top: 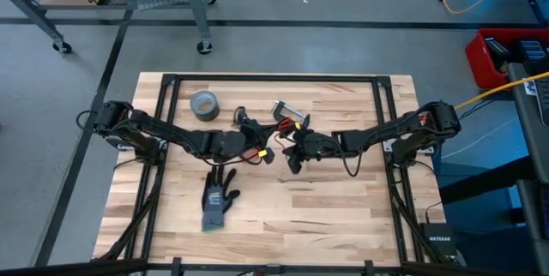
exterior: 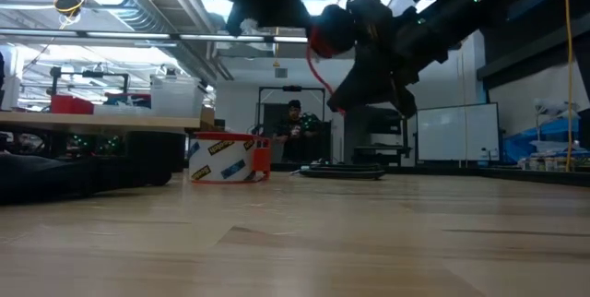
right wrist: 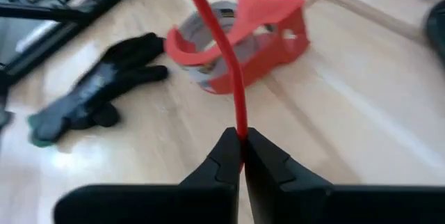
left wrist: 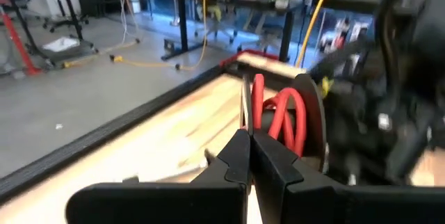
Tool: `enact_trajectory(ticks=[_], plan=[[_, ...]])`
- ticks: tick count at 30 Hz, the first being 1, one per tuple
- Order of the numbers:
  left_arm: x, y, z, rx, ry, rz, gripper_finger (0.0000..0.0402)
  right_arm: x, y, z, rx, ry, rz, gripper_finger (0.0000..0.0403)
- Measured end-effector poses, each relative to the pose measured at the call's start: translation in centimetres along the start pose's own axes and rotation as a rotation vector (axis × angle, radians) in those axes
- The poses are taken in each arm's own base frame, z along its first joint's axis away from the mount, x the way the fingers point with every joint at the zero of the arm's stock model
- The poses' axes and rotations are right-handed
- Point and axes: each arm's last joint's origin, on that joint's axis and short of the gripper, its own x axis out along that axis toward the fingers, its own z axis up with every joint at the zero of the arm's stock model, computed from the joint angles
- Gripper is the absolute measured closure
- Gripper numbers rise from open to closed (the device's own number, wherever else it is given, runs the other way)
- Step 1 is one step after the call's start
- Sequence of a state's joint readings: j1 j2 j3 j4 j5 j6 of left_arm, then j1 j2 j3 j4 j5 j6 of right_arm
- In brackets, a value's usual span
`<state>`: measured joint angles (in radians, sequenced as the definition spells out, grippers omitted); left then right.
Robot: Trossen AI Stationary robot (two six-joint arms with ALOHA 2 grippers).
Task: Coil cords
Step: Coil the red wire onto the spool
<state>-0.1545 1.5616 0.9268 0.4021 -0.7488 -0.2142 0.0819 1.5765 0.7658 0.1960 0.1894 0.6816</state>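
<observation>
Wooden table [top: 343, 216], right tool [right wrist: 240, 149] pinching red cord [right wrist: 221, 50]

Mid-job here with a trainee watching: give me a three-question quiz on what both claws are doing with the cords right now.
1. True or false: the right claw is shut on the red cord.
2. Which lies nearest the table's front edge? A) grey duct-tape roll B) glove C) red tape dispenser
3. Fill in: the left claw is ____, with loops of red cord just beyond its tips.

Key: 1 true; 2 B; 3 shut.
</observation>
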Motion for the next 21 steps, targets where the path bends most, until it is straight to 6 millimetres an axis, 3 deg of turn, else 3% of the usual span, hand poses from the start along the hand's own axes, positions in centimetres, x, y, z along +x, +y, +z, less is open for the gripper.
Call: enact_trajectory(ticks=[11,21], plan=[[-0.3,0.0,-1.4,0.017,0.119,0.000,0.0401,-2.6,-0.8,1.2,-0.027,0.015,-0.087,0.0392],[-0.5,-0.1,-1.8,0.027,0.155,-0.034,0.0401,-2.9,-1.2,0.8,-0.044,0.054,-0.129,0.0394]])
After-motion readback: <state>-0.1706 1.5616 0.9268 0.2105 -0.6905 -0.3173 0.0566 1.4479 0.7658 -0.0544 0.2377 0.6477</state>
